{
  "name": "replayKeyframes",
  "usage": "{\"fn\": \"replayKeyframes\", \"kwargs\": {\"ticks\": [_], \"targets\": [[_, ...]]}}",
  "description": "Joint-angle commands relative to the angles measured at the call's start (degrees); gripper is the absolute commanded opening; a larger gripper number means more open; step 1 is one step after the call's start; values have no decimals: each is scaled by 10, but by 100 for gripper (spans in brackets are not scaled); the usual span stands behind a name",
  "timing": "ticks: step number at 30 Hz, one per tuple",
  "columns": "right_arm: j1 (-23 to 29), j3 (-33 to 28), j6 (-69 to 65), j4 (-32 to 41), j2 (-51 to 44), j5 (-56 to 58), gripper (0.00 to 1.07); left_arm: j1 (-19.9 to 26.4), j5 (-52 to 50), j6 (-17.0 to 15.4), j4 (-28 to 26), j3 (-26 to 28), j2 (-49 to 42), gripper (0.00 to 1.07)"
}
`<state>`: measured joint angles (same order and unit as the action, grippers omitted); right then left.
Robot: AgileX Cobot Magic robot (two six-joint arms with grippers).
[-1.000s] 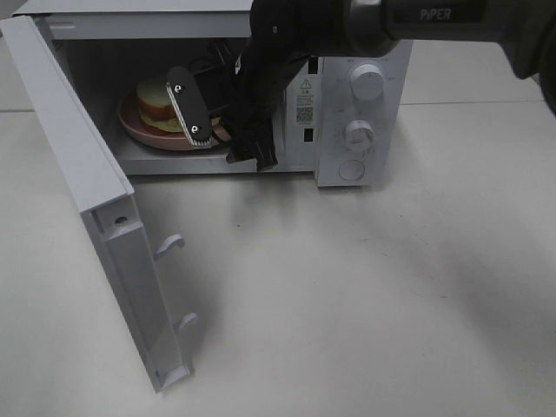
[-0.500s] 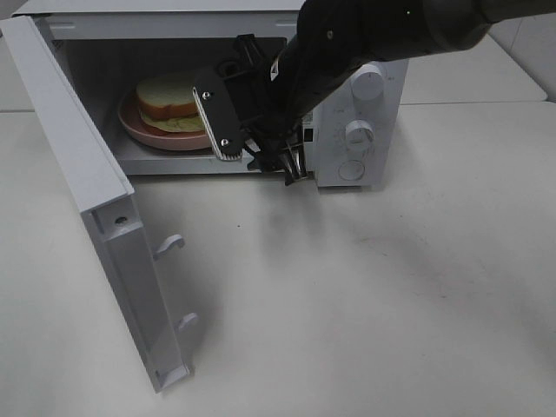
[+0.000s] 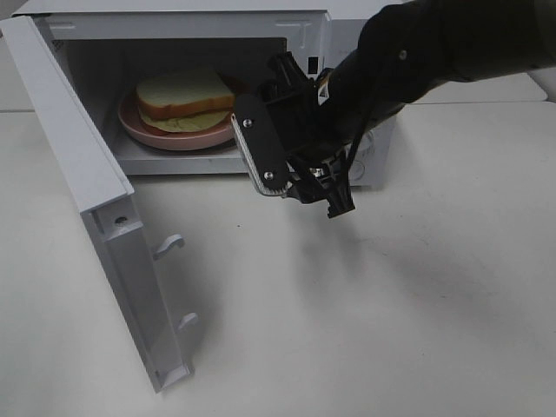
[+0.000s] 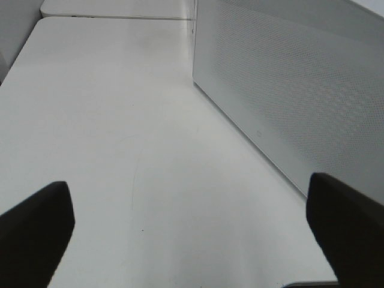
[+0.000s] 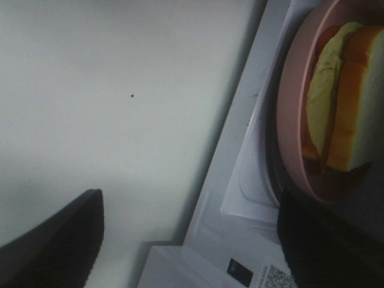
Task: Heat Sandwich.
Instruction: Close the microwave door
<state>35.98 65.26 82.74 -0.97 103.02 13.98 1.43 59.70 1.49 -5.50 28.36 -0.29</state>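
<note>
The sandwich (image 3: pixel 184 98) lies on a round pink plate (image 3: pixel 148 130) inside the open white microwave (image 3: pixel 306 26). The right wrist view shows the same sandwich (image 5: pixel 345 102) and plate (image 5: pixel 293 120) on the oven floor. My right gripper (image 3: pixel 302 193) hangs just outside the oven's mouth, over the table and right of the plate, open and empty (image 5: pixel 186 252). It touches neither plate nor sandwich. My left gripper (image 4: pixel 192 240) is wide open and empty over bare table, beside the microwave's perforated side wall (image 4: pixel 288 90). It does not show in the exterior high view.
The microwave door (image 3: pixel 87 174) swings out to the front left, with two latch hooks (image 3: pixel 169 246) on its inner edge. My right arm (image 3: pixel 417 52) covers the control panel. White table (image 3: pixel 347 330) stretches in front.
My right gripper has pulled out of the microwave cavity, moving right and toward the front. The plate with the sandwich stays inside, now uncovered.
</note>
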Motion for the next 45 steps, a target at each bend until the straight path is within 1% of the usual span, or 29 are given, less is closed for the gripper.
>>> {"fn": "replayKeyframes", "kwargs": {"ticks": [1, 2, 6, 8, 9, 16, 21, 27, 31, 33, 34, 36, 37, 38, 39, 41, 42, 45], "targets": [[2, -29, -7, 4, -30, -2, 76, -3, -3, -2, 1, -1, -11, 103], [2, -29, -7, 4, -30, -2, 76, -3, -3, -2, 1, -1, -11, 103], [2, -73, -10, 5, -67, -2, 76, -3, -3, -2, 1, -1, -11, 103], [2, -80, -12, 5, -73, -2, 76, -3, -3, -2, 1, -1, -11, 103], [2, -95, -21, 5, -89, -2, 76, -3, -3, -2, 1, -1, -11, 103], [2, -136, -62, 5, -135, -2, 76, -3, -3, -2, 1, -1, -11, 103], [2, -179, -93, 5, -185, 0, 76, -3, -3, -2, 1, -1, -11, 103], [2, -208, -146, 5, -227, 2, 76, -3, -3, -2, 1, -1, -11, 103], [2, -229, -248, 21, -272, 6, 76, -3, -3, -2, 1, -1, -11, 103], [2, -230, -269, 22, -278, 10, 76, -3, -3, -2, 1, -1, -11, 103], [2, -231, -327, 22, -293, 31, 76, -3, -3, -2, 1, -1, -11, 103], [2, -231, -386, 21, -307, 53, 76, -3, -3, -2, 1, -1, -11, 103], [2, -231, -386, 21, -307, 53, 76, -3, -3, -2, 1, -1, -11, 103], [2, -231, -444, 18, -317, 76, 76, -3, -3, -2, 1, -1, -11, 103], [2, -231, -472, 16, -323, 89, 76, -3, -3, -2, 1, -1, -11, 103], [2, -231, -494, 16, -326, 100, 76, -3, -3, -2, 1, -1, -11, 103], [2, -231, -527, 14, -336, 125, 76, -3, -3, -2, 1, -1, -11, 103], [2, -231, -559, 14, -350, 164, 76, -3, -3, -2, 1, -1, -11, 103]]}}
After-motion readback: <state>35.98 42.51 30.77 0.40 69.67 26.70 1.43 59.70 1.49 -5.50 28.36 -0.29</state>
